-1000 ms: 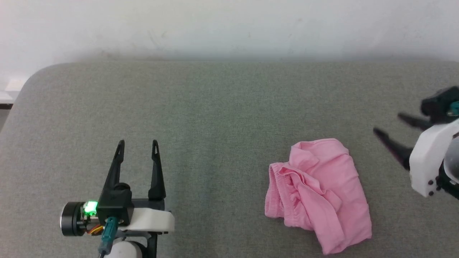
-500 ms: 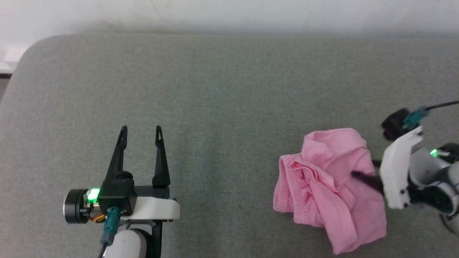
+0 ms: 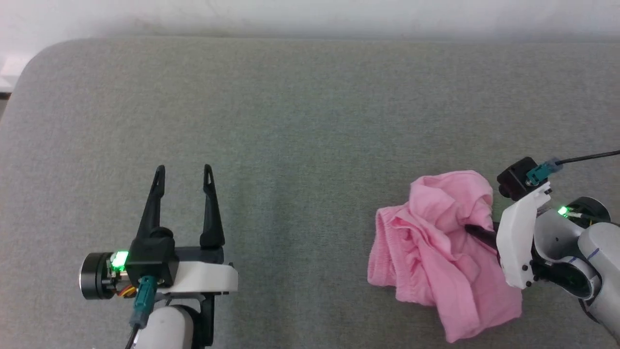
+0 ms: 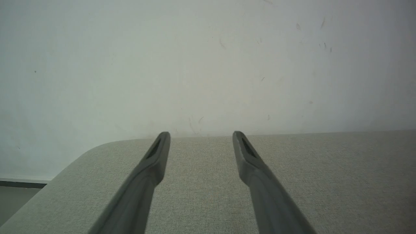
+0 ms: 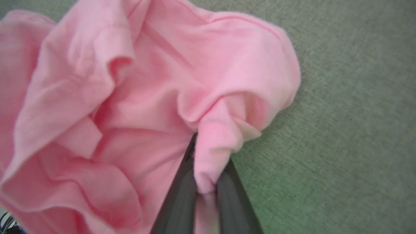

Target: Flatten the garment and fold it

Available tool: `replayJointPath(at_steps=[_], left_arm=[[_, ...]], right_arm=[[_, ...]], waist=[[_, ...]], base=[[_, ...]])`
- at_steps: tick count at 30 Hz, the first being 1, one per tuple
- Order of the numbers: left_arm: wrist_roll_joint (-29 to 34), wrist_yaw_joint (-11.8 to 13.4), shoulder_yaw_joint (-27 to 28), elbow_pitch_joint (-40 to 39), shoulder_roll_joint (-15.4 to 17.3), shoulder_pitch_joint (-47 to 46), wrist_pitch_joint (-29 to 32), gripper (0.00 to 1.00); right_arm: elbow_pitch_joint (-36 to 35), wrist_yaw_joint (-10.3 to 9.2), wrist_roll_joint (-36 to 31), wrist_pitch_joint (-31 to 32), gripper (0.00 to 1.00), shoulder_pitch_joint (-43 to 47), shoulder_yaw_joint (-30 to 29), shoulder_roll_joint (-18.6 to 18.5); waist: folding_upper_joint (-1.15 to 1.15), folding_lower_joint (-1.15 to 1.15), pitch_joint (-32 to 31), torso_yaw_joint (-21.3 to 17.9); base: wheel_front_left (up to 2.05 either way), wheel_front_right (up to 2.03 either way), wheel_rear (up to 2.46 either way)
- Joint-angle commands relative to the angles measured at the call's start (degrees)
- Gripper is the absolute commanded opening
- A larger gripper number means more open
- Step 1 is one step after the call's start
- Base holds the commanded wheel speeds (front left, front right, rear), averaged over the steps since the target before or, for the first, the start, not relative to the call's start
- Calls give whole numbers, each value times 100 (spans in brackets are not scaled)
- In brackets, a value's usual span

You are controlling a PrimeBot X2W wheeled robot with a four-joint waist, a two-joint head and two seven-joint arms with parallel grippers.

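1. Closest in is the left claw [image 3: 184,168], held well above the table on the robot's left side. Both dark fingers are spread wide with nothing between them, tips aimed away from the robot. A green light [image 3: 118,259] glows on the wrist behind it.
2. The left wrist view shows the same thing: left claw [image 4: 201,134] wide open, with bare table [image 4: 325,169] under and ahead of the fingers.
3. The right claw [image 3: 472,228] reaches in from the robot's right side, fingers pointing sideways toward the left claw. Its tips are buried in the garment [image 3: 445,252].
4. Up close in the right wrist view, the right claw [image 5: 208,172] is clamped down, with a fold of pink cloth pinched between its two fingers. The rest of the garment [image 5: 146,97] bunches up ahead of the fingertips and off to their left in that view.
5. The garment is a crumpled heap lying on the table, well apart from the left claw and off to that claw's right. Its gathered band [image 3: 380,242] sits on the edge farthest from the right claw's wrist.
6. The table [image 3: 310,121] has a grey-green fabric top that runs on past both claws, with a rounded corner beyond the left claw and to its left.
7. Past the table's far edge is a pale wall [image 3: 310,14], a bit scuffed in the left wrist view [image 4: 208,65].
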Motion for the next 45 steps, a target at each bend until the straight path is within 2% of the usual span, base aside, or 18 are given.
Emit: replayJointPath(at_steps=[1,6,12,16,21,26,36,43,45], left_arm=[[32,21,45,-16,29,53,-27,100],[25,42,164,-70,90,149,-27,100],[11,121,458,-256,221,202,-27,100],[57,88,509,-385,326,101,-27,100],[167,80,498,-534,472,-53,-27,100],[244,76,446,-668,655,-291,-27,100],[272,122,261,-850,822,-691,-27,100],[228,223,153,-886,838,-828,-27,100],[222,261,112,-852,823,-844,-27,100]], right_arm=[[-68,-13,41,-124,0,-44,152,-59],[-754,-13,-136,-432,0,-418,500,-434],[-1345,-13,-195,-520,0,-863,609,-784],[-1290,-13,-132,-506,0,-1026,454,-998],[-797,-13,-167,-573,0,-1315,269,-1024],[-22,-13,-463,-759,0,-1699,88,-1046],[1602,-13,-1121,-1061,0,-2354,-274,-1251],[2560,-13,-1271,-1300,0,-2485,-518,-932],[2811,-13,-1221,-1355,72,-2467,-609,-822]], waist=[[0,-1,-179,-237],[0,-1,-197,-746],[0,-1,51,-1583],[0,-1,372,-2006],[0,-1,841,-2388],[0,-1,1285,-2460],[0,-1,1849,-2203],[0,-1,2019,-2049],[0,-1,1939,-2005]], base=[[0,0,0],[0,0,0],[0,0,0],[0,0,0],[0,0,0],[0,0,0],[0,0,0],[0,0,0],[0,0,0]])
